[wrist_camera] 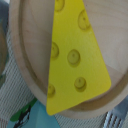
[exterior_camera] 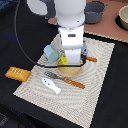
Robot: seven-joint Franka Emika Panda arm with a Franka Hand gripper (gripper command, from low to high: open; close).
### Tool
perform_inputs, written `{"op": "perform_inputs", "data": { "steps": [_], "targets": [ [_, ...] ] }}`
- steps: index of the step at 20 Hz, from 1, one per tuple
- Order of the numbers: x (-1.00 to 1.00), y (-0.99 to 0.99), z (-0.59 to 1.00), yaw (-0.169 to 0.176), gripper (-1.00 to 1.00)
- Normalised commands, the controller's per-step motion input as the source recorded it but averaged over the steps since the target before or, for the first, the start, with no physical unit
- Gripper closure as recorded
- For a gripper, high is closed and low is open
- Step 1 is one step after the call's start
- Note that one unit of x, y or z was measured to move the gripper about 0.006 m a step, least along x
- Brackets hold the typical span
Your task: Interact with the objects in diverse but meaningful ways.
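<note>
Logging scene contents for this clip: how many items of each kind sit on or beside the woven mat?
Toy food: 3 (cheese wedge, bread loaf, white fish piece)
Blue block: 1
Orange-handled utensils: 2
Wooden plate: 1
Total: 7
</note>
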Motion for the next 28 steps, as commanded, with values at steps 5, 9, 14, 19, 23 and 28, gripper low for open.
{"op": "perform_inputs", "data": {
  "steps": [5, 9, 14, 19, 23, 28],
  "targets": [
    [0.01, -0.1, -0.11, 0.035, -1.0],
    [0.0, -0.11, -0.08, 0.025, -1.0],
    [0.0, -0.09, -0.06, 0.013, -1.0],
    [0.01, -0.03, -0.04, 0.011, -1.0],
    [0.03, 0.0, -0.08, 0.012, -1.0],
    [0.03, 0.0, -0.11, 0.015, -1.0]
  ]
}}
